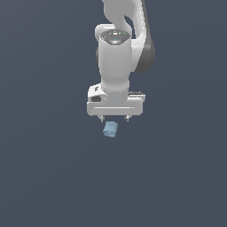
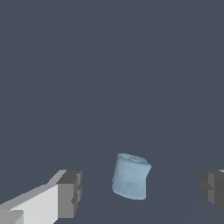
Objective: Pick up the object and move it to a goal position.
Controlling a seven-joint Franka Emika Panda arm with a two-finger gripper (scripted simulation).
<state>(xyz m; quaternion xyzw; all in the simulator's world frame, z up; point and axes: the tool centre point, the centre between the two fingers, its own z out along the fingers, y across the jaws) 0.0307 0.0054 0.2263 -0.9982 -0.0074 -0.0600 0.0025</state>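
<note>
Object (image 2: 130, 176): small stubby block, likely light, rigid; grip across curved sides; tool (image 2: 142, 189) fingers spread apart around it.

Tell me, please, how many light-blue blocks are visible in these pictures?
1. The single light-blue block lies on the dark floor just below the gripper; in the wrist view it sits between the open fingers, touching neither. Nothing else seems hidden.
</note>
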